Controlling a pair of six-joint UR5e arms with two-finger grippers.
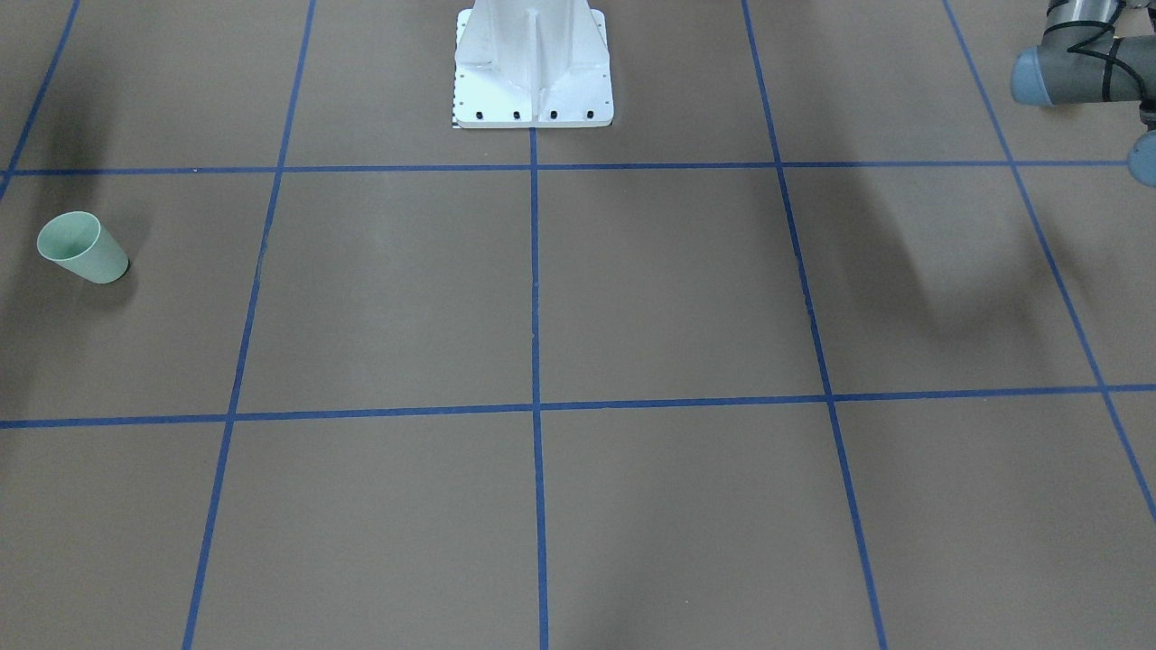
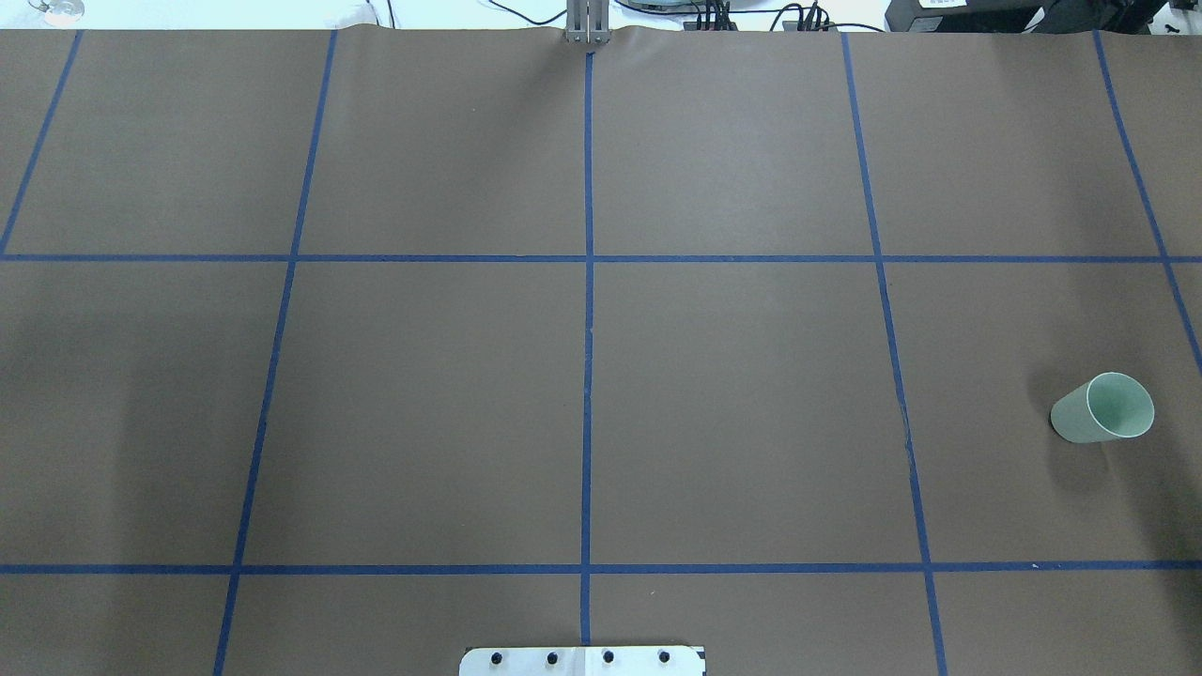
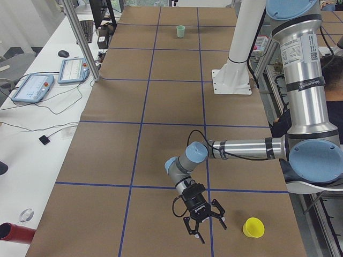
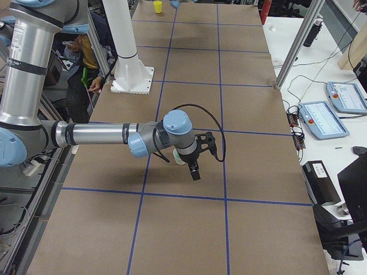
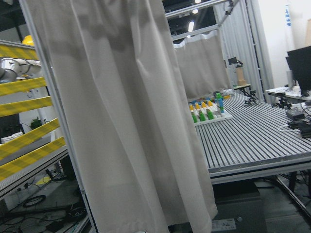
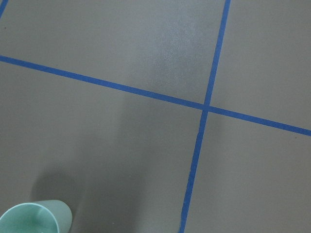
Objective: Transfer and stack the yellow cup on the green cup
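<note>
The green cup stands upright on the brown table at the robot's right end; its rim shows at the bottom left of the right wrist view. In the exterior right view my right gripper hangs just beside the green cup, partly covering it; I cannot tell whether it is open or shut. The yellow cup stands at the table's other end. My left gripper hovers a short way from it, state not judged. The left wrist view shows only curtains and room.
The white robot pedestal stands mid-table at the robot's edge. Blue tape lines grid the table. A metal post and control tablets line the far side. A person sits behind the robot.
</note>
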